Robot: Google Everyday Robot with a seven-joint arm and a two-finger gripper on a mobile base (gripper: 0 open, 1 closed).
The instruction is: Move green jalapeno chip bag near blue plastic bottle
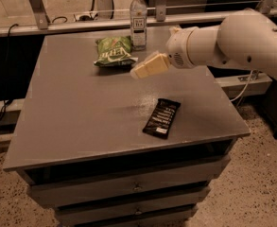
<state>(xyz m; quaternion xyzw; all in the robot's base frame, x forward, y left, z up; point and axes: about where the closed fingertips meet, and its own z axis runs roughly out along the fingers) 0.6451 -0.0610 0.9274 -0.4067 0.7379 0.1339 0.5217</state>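
Bag (113, 51) lies on the counter (81, 117) just left of the bottle (138, 18), perhaps touching it, while the claw (139, 70) hovers near its right corner, spread or pressed together I cannot tell.

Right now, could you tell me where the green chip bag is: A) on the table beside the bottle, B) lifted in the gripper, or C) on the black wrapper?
A: the green jalapeno chip bag lies on the table beside the blue plastic bottle, the gripper just off its corner.
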